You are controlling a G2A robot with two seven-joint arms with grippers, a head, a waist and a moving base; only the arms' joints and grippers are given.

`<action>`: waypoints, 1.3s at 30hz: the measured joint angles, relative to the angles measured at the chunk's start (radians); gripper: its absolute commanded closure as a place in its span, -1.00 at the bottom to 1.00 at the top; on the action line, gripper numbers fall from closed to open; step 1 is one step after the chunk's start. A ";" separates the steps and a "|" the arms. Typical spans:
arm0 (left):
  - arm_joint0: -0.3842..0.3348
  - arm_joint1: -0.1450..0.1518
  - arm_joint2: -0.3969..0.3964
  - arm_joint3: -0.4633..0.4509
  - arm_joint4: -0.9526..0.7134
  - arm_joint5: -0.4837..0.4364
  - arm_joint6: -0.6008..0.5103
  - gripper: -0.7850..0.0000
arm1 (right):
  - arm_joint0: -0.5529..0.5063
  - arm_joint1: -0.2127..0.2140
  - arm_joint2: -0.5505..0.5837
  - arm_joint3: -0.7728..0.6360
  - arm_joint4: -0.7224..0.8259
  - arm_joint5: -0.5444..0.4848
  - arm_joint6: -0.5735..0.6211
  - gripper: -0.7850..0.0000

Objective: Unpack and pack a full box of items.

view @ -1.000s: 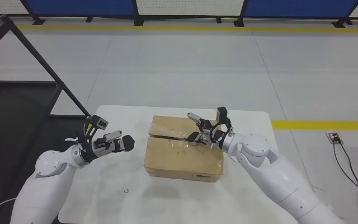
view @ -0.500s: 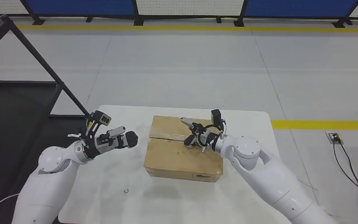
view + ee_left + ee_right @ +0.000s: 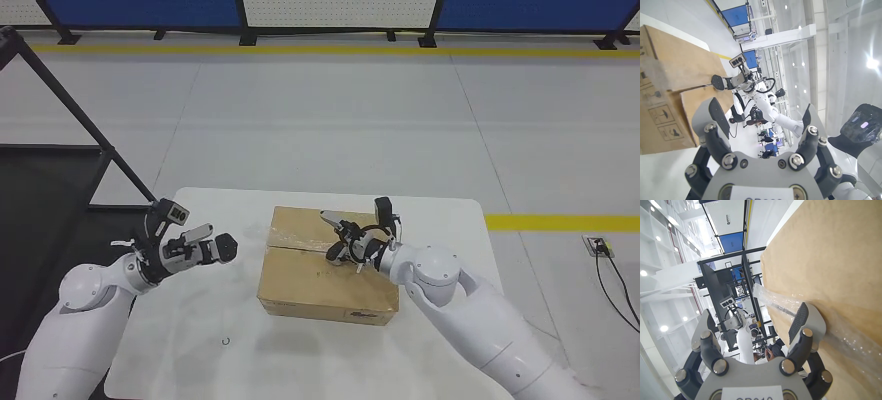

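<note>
Box: we see the cardboard box shut and taped, standing on the bench.
Tape: clear tape runs along the box's top seam, its crinkled end poking past the box's edge.
Right gripper: above the box's seam, fingers wide apart, one at the tape, nothing held.
Left gripper: near the box's side, fingers spread, empty.
Handling: we judge the box stiff and likely heavy. The tape looks thin and slippery, so we would pinch its loose end.

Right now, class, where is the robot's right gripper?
In the top view the right gripper is open above the cardboard box, beside the clear tape along its top seam, near the middle of the table.
</note>
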 measured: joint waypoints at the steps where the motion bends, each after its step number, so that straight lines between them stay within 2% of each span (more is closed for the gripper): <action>1: 0.007 0.003 -0.010 0.000 0.000 0.002 -0.002 -1.00 | -0.001 0.000 0.001 0.000 0.000 -0.001 -0.001 -1.00; 5: 0.030 0.009 -0.039 -0.010 -0.003 0.006 0.000 -1.00 | -0.016 -0.004 0.011 0.006 -0.017 -0.004 -0.013 -1.00; 11: 0.068 0.016 -0.076 -0.035 -0.017 -0.009 0.014 -1.00 | 0.029 -0.044 -0.032 0.053 -0.084 -0.044 -0.054 -1.00; 24: 0.218 0.035 -0.192 -0.096 -0.050 -0.040 0.041 -1.00 | 0.185 -0.198 -0.179 0.255 -0.098 -0.117 -0.009 -1.00; 39: 0.290 0.039 -0.242 -0.127 -0.075 -0.048 0.038 -1.00 | 0.266 -0.349 -0.245 0.453 -0.104 -0.195 0.052 -1.00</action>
